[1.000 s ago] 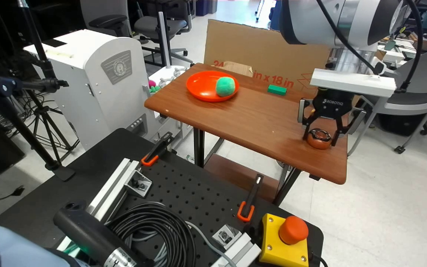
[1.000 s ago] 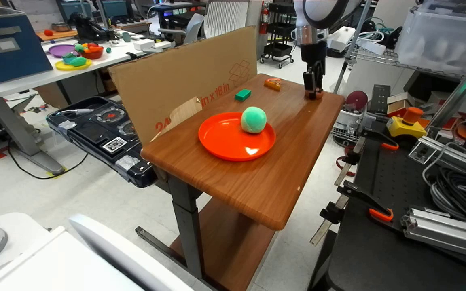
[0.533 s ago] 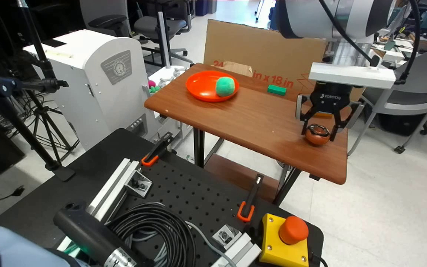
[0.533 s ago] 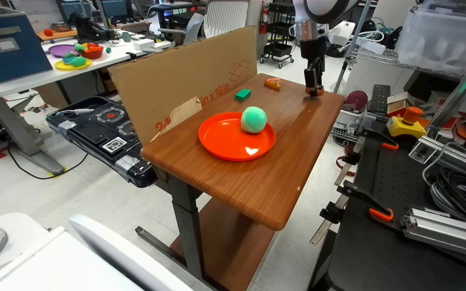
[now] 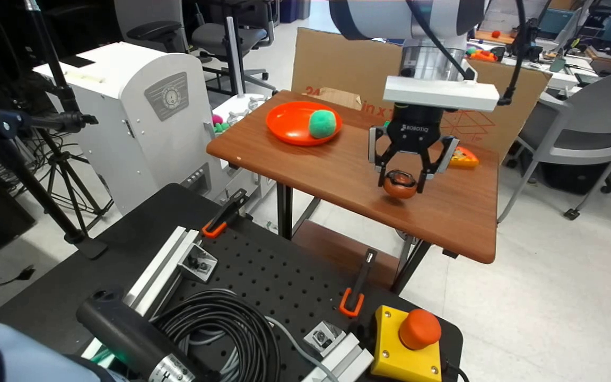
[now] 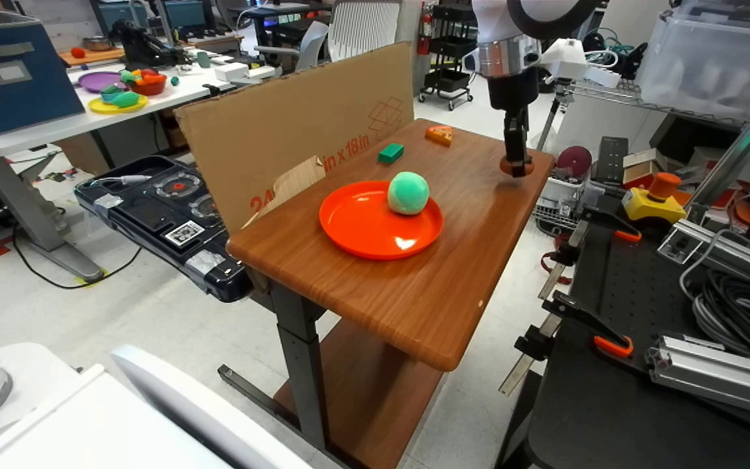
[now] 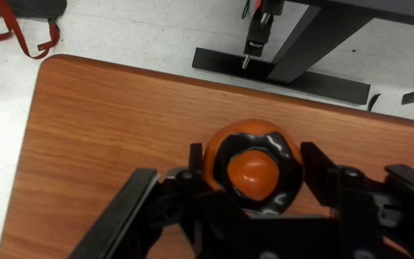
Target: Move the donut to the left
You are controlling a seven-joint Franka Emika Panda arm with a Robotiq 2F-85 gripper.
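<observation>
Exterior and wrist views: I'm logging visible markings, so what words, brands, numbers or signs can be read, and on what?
"ROBOTIQ": on the gripper.
"24", partly hidden: on the cardboard.
"in x 18 in": also on the cardboard.
Too small or blurred: the badge on the white cabinet, the label on the black cylinder, the tag on the blue bin, the code square on the black case.
Wrist view: no readable text.

My white arm (image 5: 387, 20) is up high. My silver wrist (image 5: 426, 61) is under it, and my black hand (image 5: 401, 184) hangs below, pointing down. My two fingers (image 7: 316, 172) are a bit apart, pinching from both sides and holding on.
</observation>
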